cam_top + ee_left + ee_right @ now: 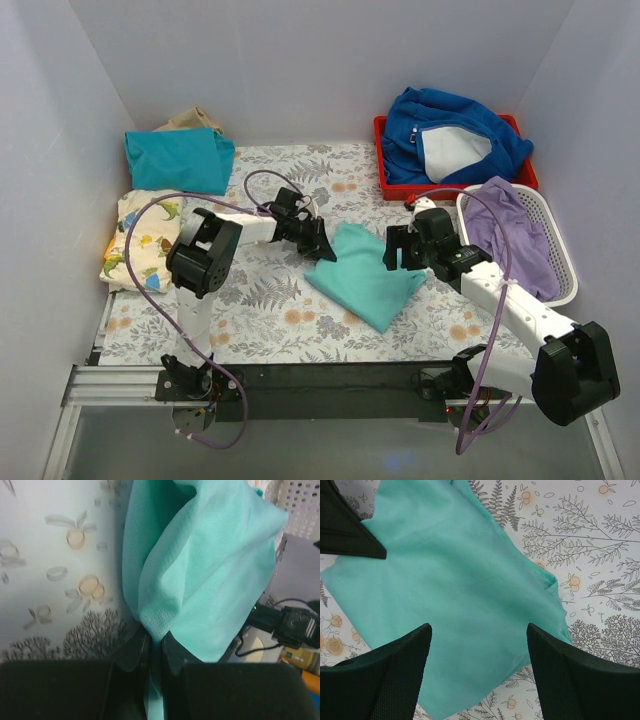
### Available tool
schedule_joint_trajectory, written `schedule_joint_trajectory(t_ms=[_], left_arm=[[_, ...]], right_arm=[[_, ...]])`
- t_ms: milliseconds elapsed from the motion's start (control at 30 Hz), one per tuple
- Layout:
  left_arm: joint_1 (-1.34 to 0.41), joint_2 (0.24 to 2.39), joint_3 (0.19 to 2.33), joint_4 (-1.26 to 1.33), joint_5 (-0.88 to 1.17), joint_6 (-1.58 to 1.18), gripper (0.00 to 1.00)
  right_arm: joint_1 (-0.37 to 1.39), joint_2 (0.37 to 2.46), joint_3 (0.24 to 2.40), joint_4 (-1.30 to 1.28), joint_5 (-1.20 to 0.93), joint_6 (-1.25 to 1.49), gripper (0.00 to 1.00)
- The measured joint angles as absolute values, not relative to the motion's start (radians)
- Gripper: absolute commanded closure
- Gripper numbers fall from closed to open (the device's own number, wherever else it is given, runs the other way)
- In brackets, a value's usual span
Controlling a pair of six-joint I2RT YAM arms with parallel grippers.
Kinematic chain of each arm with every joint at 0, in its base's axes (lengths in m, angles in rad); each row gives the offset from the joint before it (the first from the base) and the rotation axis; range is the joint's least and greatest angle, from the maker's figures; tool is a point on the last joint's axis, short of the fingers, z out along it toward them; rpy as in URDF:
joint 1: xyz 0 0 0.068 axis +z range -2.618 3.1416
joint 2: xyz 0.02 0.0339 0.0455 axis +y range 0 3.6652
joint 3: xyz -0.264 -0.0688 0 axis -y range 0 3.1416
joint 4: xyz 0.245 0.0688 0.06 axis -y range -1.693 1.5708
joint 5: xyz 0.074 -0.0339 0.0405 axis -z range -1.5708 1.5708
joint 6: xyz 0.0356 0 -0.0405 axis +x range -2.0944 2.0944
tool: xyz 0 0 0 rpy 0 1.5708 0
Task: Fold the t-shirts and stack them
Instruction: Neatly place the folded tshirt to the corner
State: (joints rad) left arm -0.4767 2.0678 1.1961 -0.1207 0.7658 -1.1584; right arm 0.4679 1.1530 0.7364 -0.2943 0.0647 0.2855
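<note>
Top view, with 12 o'clock at the far wall. The plain mint-turquoise t-shirt [365, 280], soft cotton folded into a rough diamond, lies near the centre of the fern-and-flower printed table cover [260, 300]. The left gripper [322, 245] meets the shirt at its 10 o'clock corner. In the left wrist view its jaws are closed tight on a bunched fold of the fabric [200, 580], which rises out from between the black fingers [172, 652]. The right gripper [400, 255] is poised at the shirt's 2 o'clock edge. In the right wrist view its fingers [570, 665] are spread wide over the flat cloth [455, 595], holding nothing.

At 10 o'clock on the table, a folded darker teal t-shirt [180, 160] lies by the far-left corner. A cream dinosaur-print t-shirt [140, 240] lies just beside it at 9 o'clock.

At 1 o'clock, a red plastic tray [381, 150] holds a thick royal-blue fleece jacket [455, 135] with pale grey lining. At 3 o'clock, a white perforated basket [560, 240] holds a lilac garment [510, 235].
</note>
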Motion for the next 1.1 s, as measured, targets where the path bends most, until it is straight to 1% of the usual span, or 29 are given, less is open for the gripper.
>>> schedule_joint_trajectory(t_ms=[167, 300, 433, 533, 700, 767, 900, 933, 967, 1000, 1033, 1100], left_arm=[[-0.462, 2.106, 1.385, -0.263, 0.695, -1.093, 1.0], [-0.395, 2.104, 1.591, -0.417, 0.613, -1.004, 1.0], [-0.274, 2.104, 1.802, -0.554, 0.5, -0.888, 1.0], [-0.163, 2.122, 2.002, -0.653, 0.397, -0.799, 1.0], [0.029, 2.212, 2.312, -0.69, 0.284, -0.701, 1.0], [0.098, 2.242, 2.354, -0.673, 0.251, -0.675, 1.0], [0.215, 2.308, 2.361, -0.665, 0.185, -0.638, 1.0], [0.235, 2.332, 2.361, -0.665, 0.166, -0.632, 0.65], [0.249, 2.355, 2.359, -0.663, 0.142, -0.621, 0.43], [0.258, 2.375, 2.349, -0.656, 0.11, -0.616, 0.24], [0.262, 2.395, 2.341, -0.654, 0.073, -0.607, 0.16], [0.262, 2.42, 2.316, -0.648, 0.007, -0.612, 0.16]], right_arm=[[0.462, 1.148, 0.735, -0.294, 0.064, 0.283, 0.18], [0.458, 1.147, 0.728, -0.295, 0.062, 0.28, 0.18], [0.457, 1.152, 0.727, -0.297, 0.051, 0.276, 0.18], [0.455, 1.176, 0.727, -0.297, 0.04, 0.272, 0.18], [0.451, 1.208, 0.727, -0.297, 0.022, 0.261, 0.18], [0.449, 1.217, 0.728, -0.296, 0.02, 0.257, 0.18], [0.442, 1.253, 0.731, -0.295, -0.001, 0.25, 0.17], [0.439, 1.266, 0.733, -0.295, -0.007, 0.25, 0.18], [0.439, 1.28, 0.737, -0.295, -0.012, 0.249, 0.17], [0.439, 1.293, 0.741, -0.295, -0.02, 0.247, 0.18], [0.439, 1.306, 0.746, -0.295, -0.028, 0.246, 0.18], [0.438, 1.327, 0.756, -0.293, -0.044, 0.243, 0.18]])
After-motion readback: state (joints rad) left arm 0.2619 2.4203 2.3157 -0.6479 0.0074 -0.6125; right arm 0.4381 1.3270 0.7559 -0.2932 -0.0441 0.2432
